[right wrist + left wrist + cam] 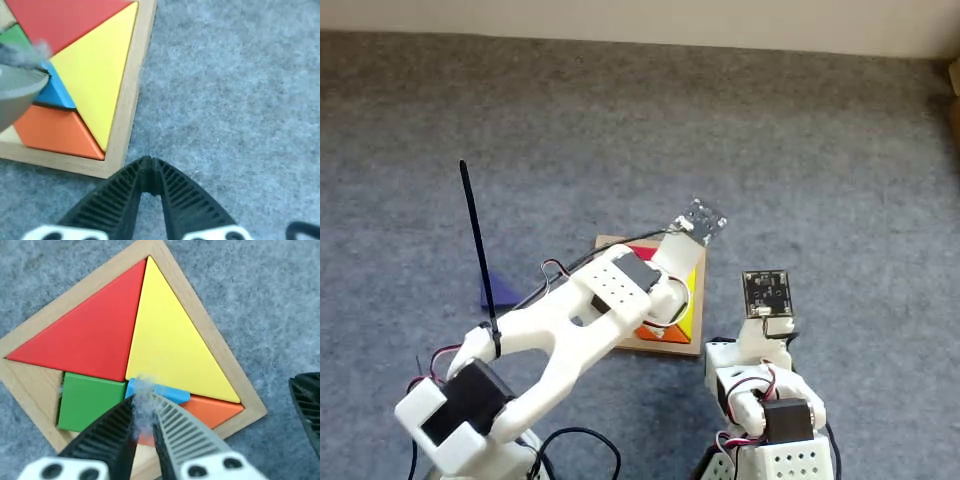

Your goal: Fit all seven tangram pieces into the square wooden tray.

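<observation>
The left hand [143, 398] hangs with its tips over the blue piece [169, 392], fingers nearly together and nothing clamped between them; I judge it is there to press or nudge this piece flat into its place. The piece lies inside the square wooden tray [210, 332], between the green square [90, 401] and the orange parallelogram [216, 411], under the yellow triangle [170, 340] and the red triangle [87, 337]. Bare wood remains at two corners. The right hand [148, 166] is closed, just beside the tray over the grey tabletop [230, 75], probably waiting. A dark purple piece [500, 291] lies well apart from the tray.
</observation>
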Available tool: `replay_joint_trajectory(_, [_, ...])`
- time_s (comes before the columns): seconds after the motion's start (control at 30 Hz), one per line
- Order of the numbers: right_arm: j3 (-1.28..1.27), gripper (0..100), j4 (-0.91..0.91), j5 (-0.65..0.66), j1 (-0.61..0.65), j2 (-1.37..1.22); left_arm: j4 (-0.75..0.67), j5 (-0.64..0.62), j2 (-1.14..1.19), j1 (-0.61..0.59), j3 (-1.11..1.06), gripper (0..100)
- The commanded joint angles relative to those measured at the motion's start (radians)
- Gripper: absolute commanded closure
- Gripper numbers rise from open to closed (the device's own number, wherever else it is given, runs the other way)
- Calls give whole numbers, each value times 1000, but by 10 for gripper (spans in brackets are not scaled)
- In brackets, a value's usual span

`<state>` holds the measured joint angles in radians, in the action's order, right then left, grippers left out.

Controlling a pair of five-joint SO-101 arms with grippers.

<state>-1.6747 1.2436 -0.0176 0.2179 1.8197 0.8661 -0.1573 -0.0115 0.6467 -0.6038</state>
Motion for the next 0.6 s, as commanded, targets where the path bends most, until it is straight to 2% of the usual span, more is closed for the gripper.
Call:
replay_joint_trajectory(0.0, [-150,984,7,-5,-8,16,9,9,4,10,30,976])
replay_joint_trajectory(0.57, [-150,984,7,-5,-8,16,46,9,2,-25,8,976])
